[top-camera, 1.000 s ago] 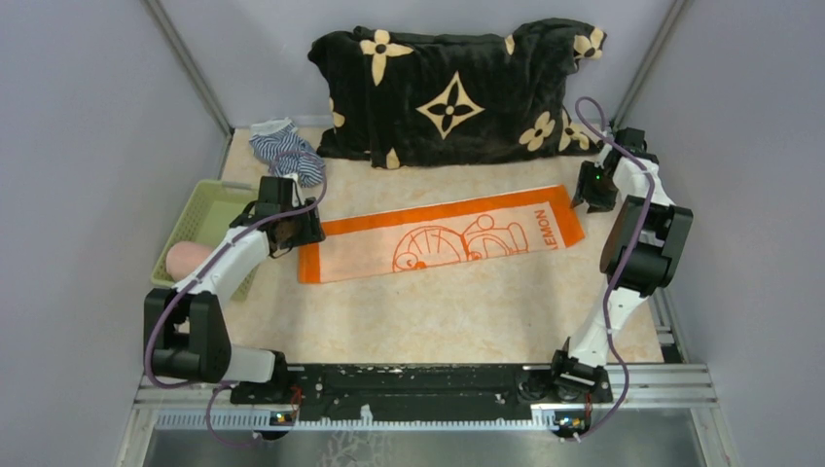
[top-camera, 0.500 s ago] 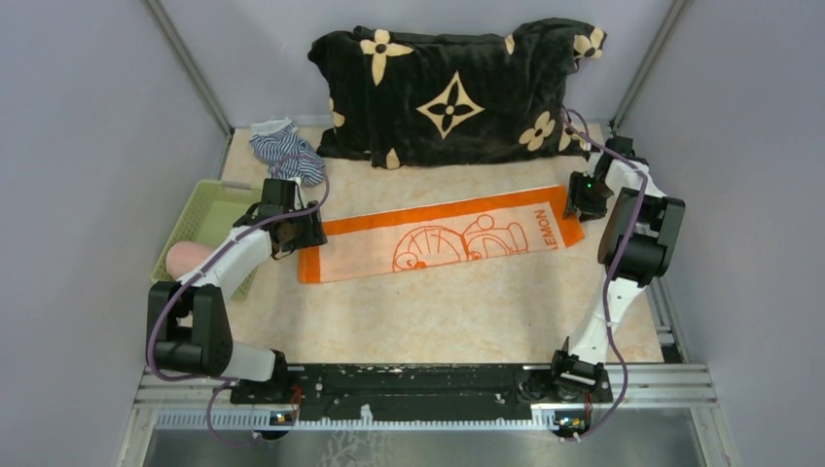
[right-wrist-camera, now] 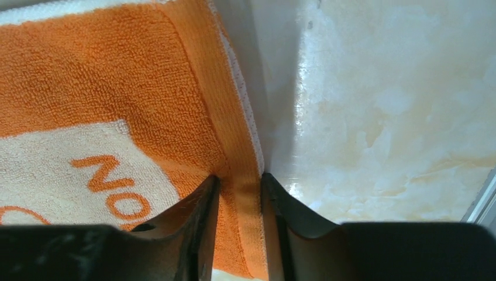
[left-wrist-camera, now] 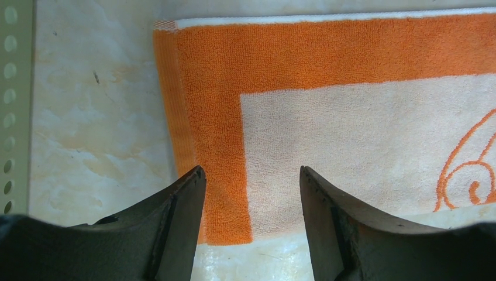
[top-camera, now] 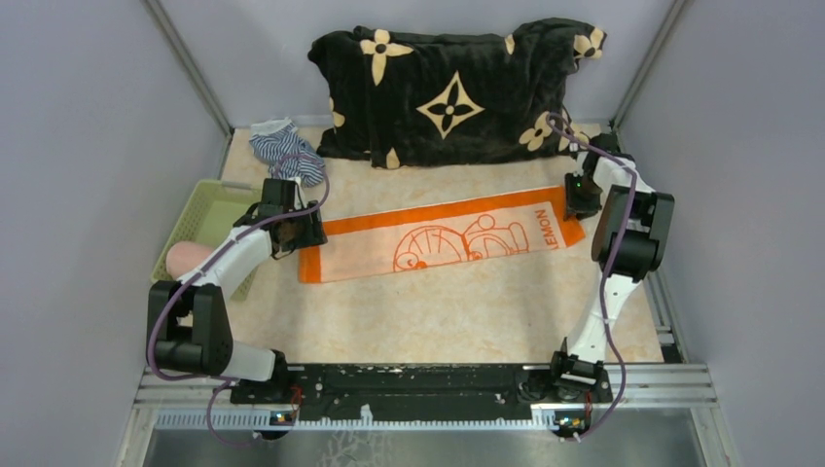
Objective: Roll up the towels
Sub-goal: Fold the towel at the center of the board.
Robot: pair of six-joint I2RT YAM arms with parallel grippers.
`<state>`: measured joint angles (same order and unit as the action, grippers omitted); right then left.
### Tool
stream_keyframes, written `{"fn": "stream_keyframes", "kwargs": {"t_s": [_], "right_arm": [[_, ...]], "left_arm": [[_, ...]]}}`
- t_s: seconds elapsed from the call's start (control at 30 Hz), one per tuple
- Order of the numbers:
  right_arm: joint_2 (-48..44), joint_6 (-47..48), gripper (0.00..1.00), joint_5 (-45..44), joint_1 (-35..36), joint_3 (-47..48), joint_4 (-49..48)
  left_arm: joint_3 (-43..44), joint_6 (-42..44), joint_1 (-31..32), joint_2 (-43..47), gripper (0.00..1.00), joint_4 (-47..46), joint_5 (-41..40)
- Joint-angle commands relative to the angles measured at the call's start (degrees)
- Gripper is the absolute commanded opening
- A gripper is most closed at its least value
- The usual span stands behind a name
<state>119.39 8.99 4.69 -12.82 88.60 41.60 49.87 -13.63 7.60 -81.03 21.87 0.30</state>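
Note:
The orange towel (top-camera: pixel 443 238) with an orange cartoon print on its white middle lies flat across the table's middle. My left gripper (top-camera: pixel 292 231) is open just above its left end; in the left wrist view the gripper (left-wrist-camera: pixel 251 172) straddles the orange border (left-wrist-camera: pixel 216 146). My right gripper (top-camera: pixel 580 199) is closing on the towel's right-end hem; in the right wrist view the gripper (right-wrist-camera: pixel 238 178) straddles the raised orange edge (right-wrist-camera: pixel 234 140), beside the lettering. The pale pink towel (top-camera: pixel 185 258) shows as a roll in the green basket (top-camera: pixel 216 209) at the left.
A big black blanket with cream flowers (top-camera: pixel 448 92) fills the back. A blue-and-white striped cloth (top-camera: pixel 284 151) lies at the back left, near the basket. Grey walls close in on both sides. A metal rail (top-camera: pixel 418 379) runs along the near edge.
My right gripper has come down onto the towel's right end. The left arm has hardly moved.

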Motion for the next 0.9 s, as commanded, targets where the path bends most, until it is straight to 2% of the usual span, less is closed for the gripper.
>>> {"fn": "stream_keyframes", "kwargs": {"t_s": [0.0, 0.07, 0.13, 0.17, 0.47, 0.67, 0.73, 0.87], "right_arm": [[7.68, 0.84, 0.28, -0.54, 2.64, -4.50, 5.89], [8.06, 1.21, 0.20, 0.79, 3.49, -4.47, 6.41], [8.22, 1.60, 0.03, 0.69, 4.48, -4.41, 6.83], [8.19, 1.40, 0.00, -0.25, 4.60, -4.27, 7.02], [1.64, -4.53, 0.00, -25.88, 1.73, 3.26, 7.15], [-2.04, -3.42, 0.00, -43.39, 1.31, 10.50, 6.47], [-3.89, -2.80, 0.00, -44.58, 1.82, 11.09, 6.59], [-8.87, -1.09, 0.00, -39.07, 7.87, 8.40, 6.82]], "left_arm": [[-0.45, 0.57, -0.39, 0.35, 0.66, -0.82, 0.89], [-0.46, 0.54, -0.39, 0.42, 0.66, -0.85, 1.14], [-0.47, 0.58, -0.39, 0.59, 0.66, -0.82, 1.28], [-0.47, 0.60, -0.37, 0.80, 0.66, -0.79, 1.29], [-0.57, -0.17, -0.56, 1.76, 0.66, -0.78, 3.22], [-0.71, -1.55, -0.51, 2.04, 0.66, -0.25, 7.13], [-0.86, -2.27, -0.48, 1.90, 0.66, -0.29, 8.78], [-1.31, -3.50, -0.47, 0.97, 0.65, -0.98, 11.71]]}}
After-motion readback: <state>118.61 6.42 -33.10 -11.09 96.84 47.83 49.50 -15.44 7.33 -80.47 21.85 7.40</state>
